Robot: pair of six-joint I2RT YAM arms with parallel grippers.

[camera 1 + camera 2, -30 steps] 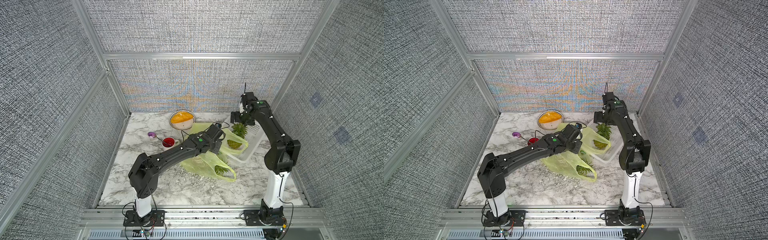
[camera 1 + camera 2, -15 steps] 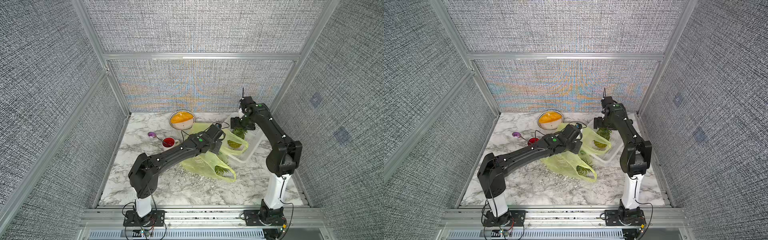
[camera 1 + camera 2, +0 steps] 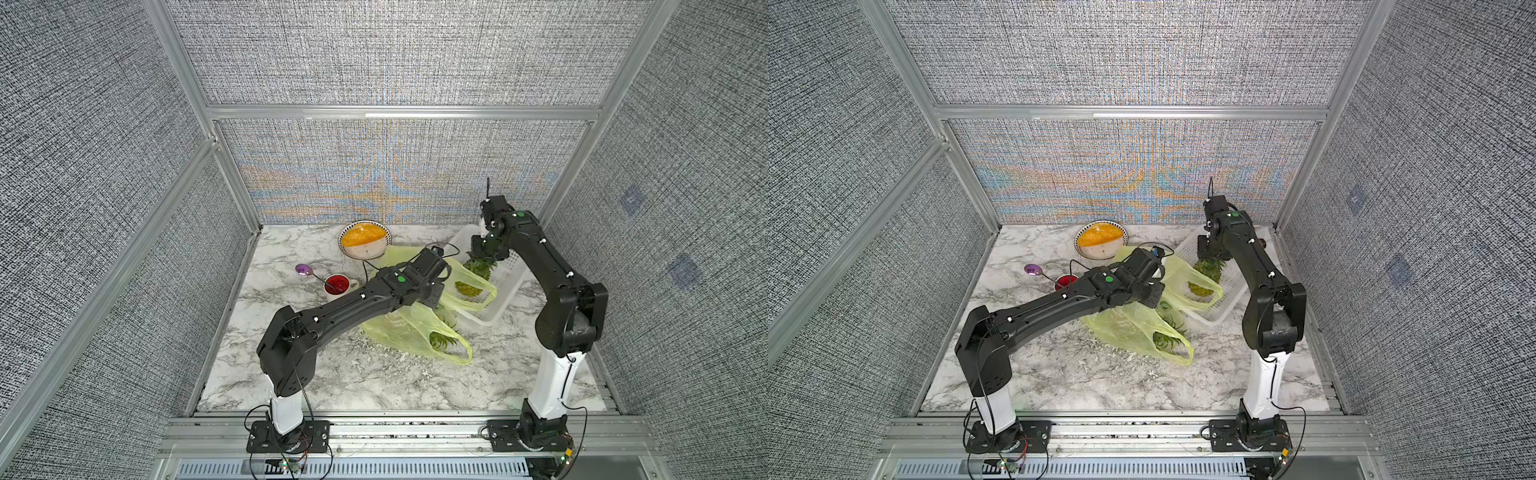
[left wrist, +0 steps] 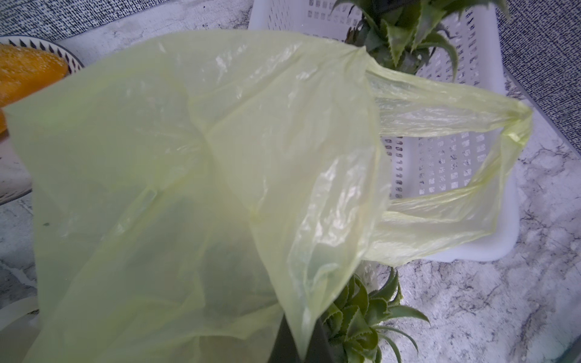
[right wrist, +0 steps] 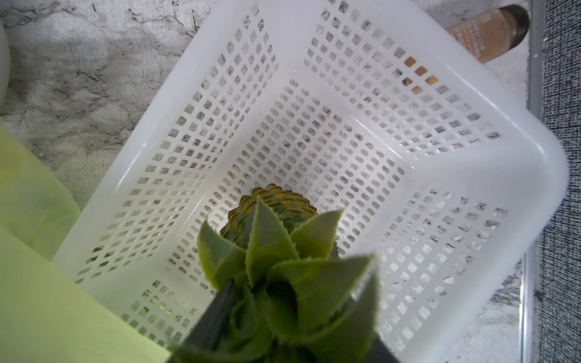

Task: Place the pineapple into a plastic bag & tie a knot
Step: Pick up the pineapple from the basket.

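Far-right basket (image 5: 531,157) holds pineapple (image 5: 270,207), right gripper (image 5: 295,314) pinching its stiff crown, fruit likely heavy, grip at crown base; left gripper (image 4: 298,342) clamps flimsy, slippery plastic bag (image 4: 188,157) just beside.

Arms outstretched; left tool (image 4: 298,336) closed tight, right tool (image 5: 292,314) clamped.

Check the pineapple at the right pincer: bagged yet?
Not bagged: pineapple sits bare inside the white basket, crown in the right pincer; the plastic bag hangs beside it.

Bowl (image 3: 362,251), mug (image 3: 332,296), spoon (image 3: 304,270), white basket (image 3: 505,291)
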